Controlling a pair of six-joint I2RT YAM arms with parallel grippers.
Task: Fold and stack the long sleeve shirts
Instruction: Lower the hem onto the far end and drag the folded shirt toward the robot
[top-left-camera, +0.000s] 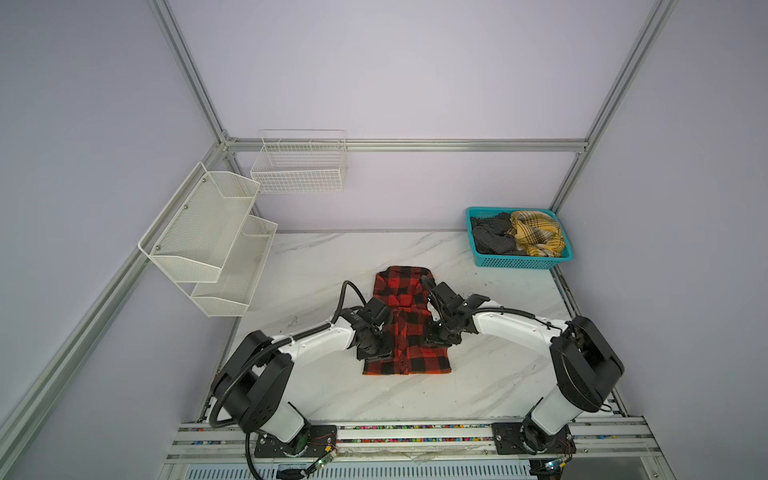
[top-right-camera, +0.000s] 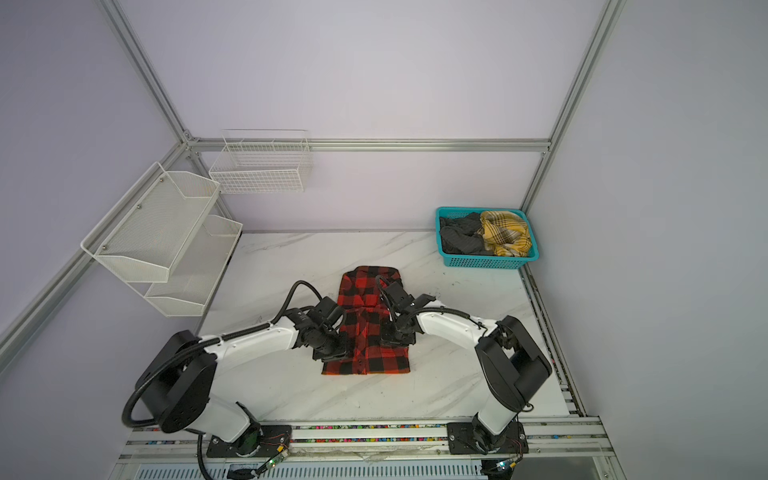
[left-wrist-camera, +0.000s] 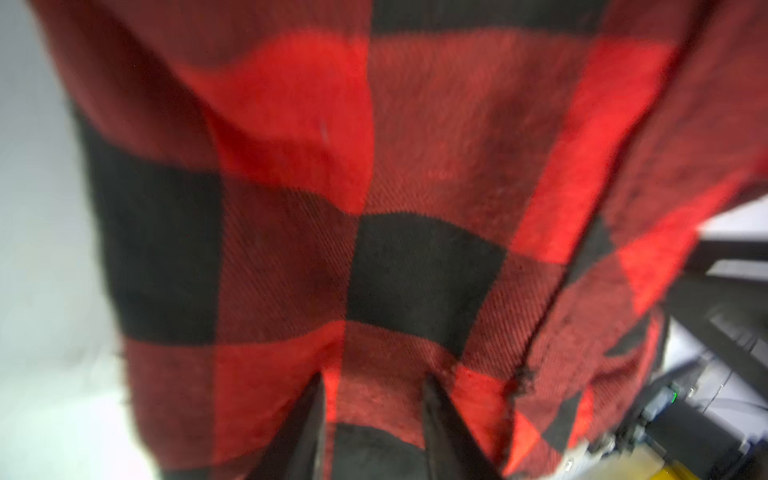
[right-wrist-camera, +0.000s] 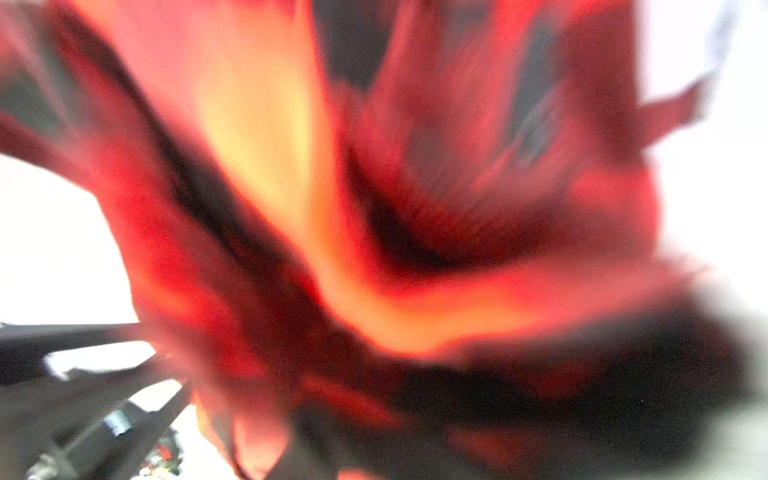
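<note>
Check shirt (top-left-camera: 407, 326) lies flat mid-table, collar at the far end, hem toward the arm bases, placket up. It reads as a long narrow strip with no sleeves showing at the sides. I judge the side folds done and the lengthwise fold next.

Left gripper (top-left-camera: 376, 351) sits on the shirt's left edge, nearer the hem. Its wrist view shows the fingers (left-wrist-camera: 305, 432) parted, with cloth in the gap and nothing visibly pinched. Right gripper (top-left-camera: 436, 338) is at the right edge, opposite. Its wrist view is a red smear with cloth up against the lens, so you cannot tell whether that one is spread or closed on cloth.

For the fold, take the hem corners, one per arm, with every layer in each pinch. Lift low, carry both toward the collar at one pace, and lay the hem square on the shoulders. An uneven pace will likely skew the strip. The cloth looks thick, so it should hold a crease, but a high lift may drag the tucked layers out.

Table (top-left-camera: 490, 374): white marble-look top, smooth, with room either side for a stack. In the far right corner a teal basket (top-left-camera: 521, 262) holds the grey shirt (top-left-camera: 492, 239) and plaid shirt (top-left-camera: 538, 235), both crumpled and not yet folded. A white mesh rack (top-left-camera: 199, 232) is on the left wall and a wire basket (top-left-camera: 299, 174) on the back wall. Lilac panels, aluminium frame.
</note>
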